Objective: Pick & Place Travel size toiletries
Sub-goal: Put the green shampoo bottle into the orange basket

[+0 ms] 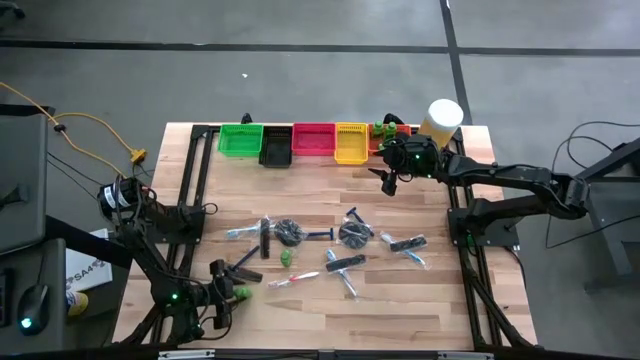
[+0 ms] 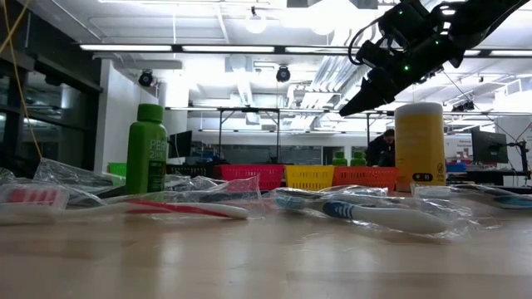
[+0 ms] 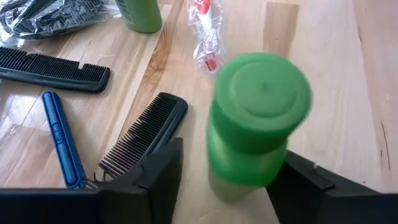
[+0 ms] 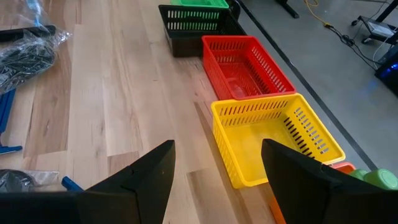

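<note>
Wood bench [image 1: 420, 300]. Left claw [image 3: 225, 186] around green bottle [image 3: 255, 118], not tight yet, for lift. Right claw [image 4: 217, 171] open, empty near yellow bin [image 4: 273, 140].

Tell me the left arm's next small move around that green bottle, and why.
Probably finish closing the left gripper on the green bottle, then lift. The bottle stands between its dark fingers, and whether they grip it yet cannot be told.
</note>
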You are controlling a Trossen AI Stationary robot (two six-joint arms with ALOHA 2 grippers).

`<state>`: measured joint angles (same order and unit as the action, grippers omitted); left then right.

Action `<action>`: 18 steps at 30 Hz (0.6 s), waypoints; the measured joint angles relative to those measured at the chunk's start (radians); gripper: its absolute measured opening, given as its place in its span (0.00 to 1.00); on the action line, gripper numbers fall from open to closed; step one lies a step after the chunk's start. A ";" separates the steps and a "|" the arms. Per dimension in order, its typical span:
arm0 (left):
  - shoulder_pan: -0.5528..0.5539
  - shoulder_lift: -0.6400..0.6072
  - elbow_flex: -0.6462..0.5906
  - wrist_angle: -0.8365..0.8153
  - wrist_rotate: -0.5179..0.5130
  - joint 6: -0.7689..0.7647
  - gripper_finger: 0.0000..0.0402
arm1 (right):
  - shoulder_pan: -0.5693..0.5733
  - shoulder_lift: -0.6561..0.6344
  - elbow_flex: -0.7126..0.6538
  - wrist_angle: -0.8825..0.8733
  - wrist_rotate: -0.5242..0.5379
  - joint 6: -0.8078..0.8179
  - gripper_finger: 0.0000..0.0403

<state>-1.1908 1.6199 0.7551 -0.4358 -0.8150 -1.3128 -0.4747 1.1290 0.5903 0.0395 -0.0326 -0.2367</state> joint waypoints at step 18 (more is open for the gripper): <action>0.074 -0.043 0.031 -0.010 -0.054 0.058 0.20 | 0.000 0.000 0.000 -0.003 0.000 -0.003 0.58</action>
<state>-1.1168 1.5769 0.7859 -0.4459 -0.8686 -1.2548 -0.4750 1.1290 0.5903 0.0364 -0.0330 -0.2401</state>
